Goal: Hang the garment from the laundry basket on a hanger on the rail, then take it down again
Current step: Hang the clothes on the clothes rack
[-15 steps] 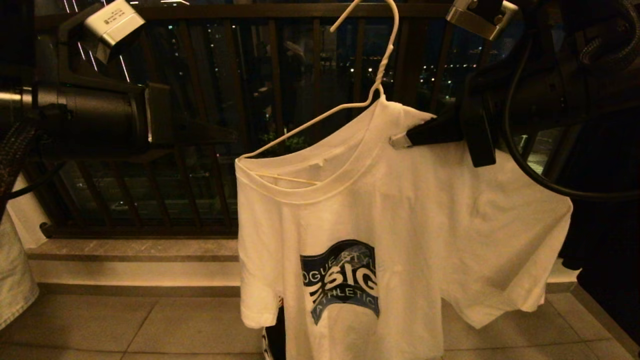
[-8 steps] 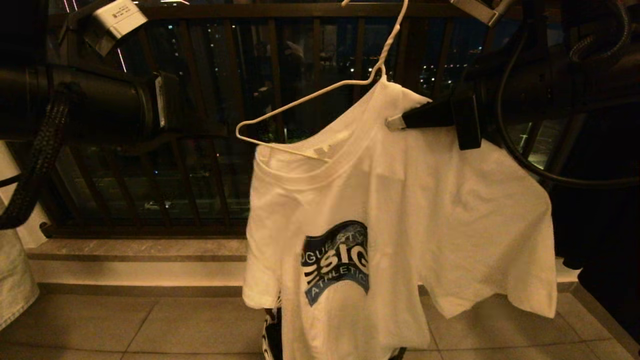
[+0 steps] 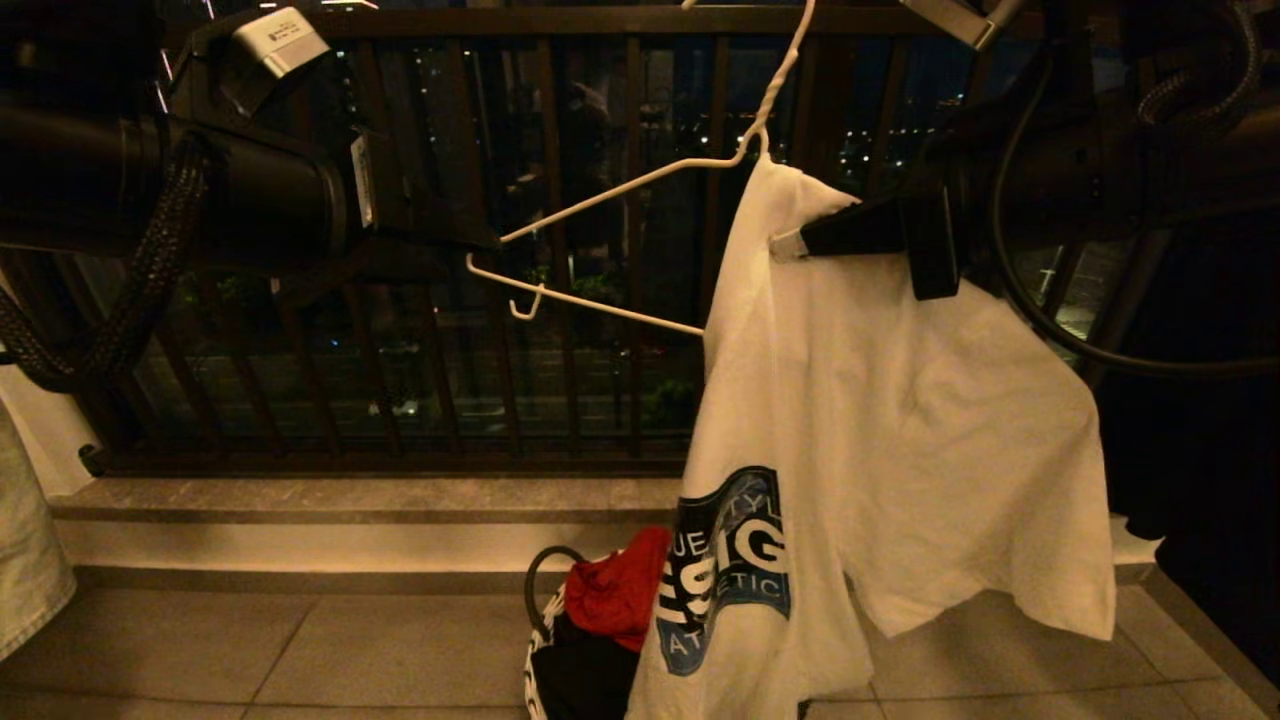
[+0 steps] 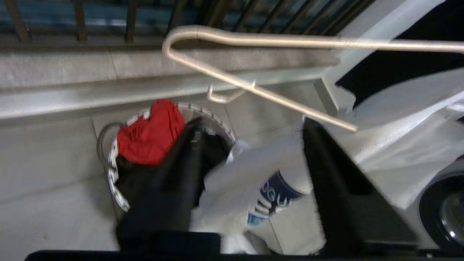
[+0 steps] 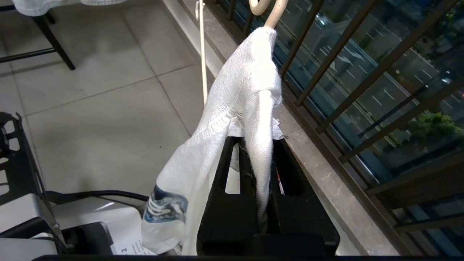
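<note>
The garment point(image 3: 900, 420), a white T-shirt with a blue print, hangs bunched from the right half of the white wire hanger point(image 3: 620, 185). The hanger's left arm is bare. My right gripper point(image 3: 790, 245) is shut on the shirt's shoulder fabric point(image 5: 253, 108) just below the hanger's neck point(image 5: 270, 14). My left gripper point(image 3: 490, 240) is open beside the hanger's bare left end point(image 4: 170, 43) and holds nothing; the shirt point(image 4: 253, 174) shows between its fingers point(image 4: 322, 156), far below. The laundry basket point(image 3: 540, 640) stands on the floor with a red cloth point(image 3: 620, 590) and a black cloth in it. The rail is out of view.
A dark railing point(image 3: 560, 300) of vertical bars runs behind the hanger, above a stone ledge point(image 3: 300, 500). A pale cloth point(image 3: 25, 540) hangs at the far left and dark clothes point(image 3: 1200, 420) at the right. The floor point(image 3: 300, 650) is tiled.
The shirt's left shoulder has come off the hanger's left arm and the shirt has swung right, uncovering the basket. My left gripper has opened and moved right, to the hanger's end.
</note>
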Robot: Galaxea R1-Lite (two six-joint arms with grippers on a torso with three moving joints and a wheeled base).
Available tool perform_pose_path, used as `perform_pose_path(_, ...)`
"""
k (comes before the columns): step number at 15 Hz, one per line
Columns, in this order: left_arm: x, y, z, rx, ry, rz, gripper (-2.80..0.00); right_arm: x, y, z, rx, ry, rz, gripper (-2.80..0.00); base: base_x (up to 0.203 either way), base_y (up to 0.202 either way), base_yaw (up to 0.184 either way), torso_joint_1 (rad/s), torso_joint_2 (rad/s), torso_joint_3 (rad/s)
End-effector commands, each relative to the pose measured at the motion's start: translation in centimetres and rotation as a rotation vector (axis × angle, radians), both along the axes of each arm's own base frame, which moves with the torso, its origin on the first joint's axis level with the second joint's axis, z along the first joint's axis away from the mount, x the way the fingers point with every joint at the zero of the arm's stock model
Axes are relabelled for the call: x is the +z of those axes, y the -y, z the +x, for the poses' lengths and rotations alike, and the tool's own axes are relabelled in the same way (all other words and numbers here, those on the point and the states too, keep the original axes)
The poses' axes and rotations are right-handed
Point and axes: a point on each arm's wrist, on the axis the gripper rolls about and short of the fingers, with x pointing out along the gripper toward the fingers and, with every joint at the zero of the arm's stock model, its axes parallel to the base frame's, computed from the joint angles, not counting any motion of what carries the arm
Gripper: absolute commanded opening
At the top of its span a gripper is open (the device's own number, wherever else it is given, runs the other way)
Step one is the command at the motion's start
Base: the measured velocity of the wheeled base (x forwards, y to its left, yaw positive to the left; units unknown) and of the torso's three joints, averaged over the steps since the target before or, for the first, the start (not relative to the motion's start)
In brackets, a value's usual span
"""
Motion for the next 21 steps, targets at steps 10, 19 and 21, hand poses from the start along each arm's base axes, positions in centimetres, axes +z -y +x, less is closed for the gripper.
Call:
perform_pose_path(10, 0.0, 0.1, -0.1, -0.068, -0.123, 0.015, -2.8, 0.1, 0.4, -0.1, -0.008, 0.005, -0.004, -2.8, 0.0, 0.0, 0.0, 0.0, 0.0, 0.0)
perform_pose_path(19, -4.8, 5.0, 0.6, -0.235, -0.339, 0.116, -2.8, 0.7, 0.8, -0.9, 0.023, 0.009, 0.014, -2.8, 0.0, 0.0, 0.0, 0.0, 0.0, 0.0)
perform_pose_path(21, -6.9, 5.4, 1.2, -0.242, -0.365, 0.12, -2.8, 0.8, 1.3, -1.2, 0.09, -0.006, 0.035, -2.8, 0.0, 0.0, 0.0, 0.0, 0.0, 0.0)
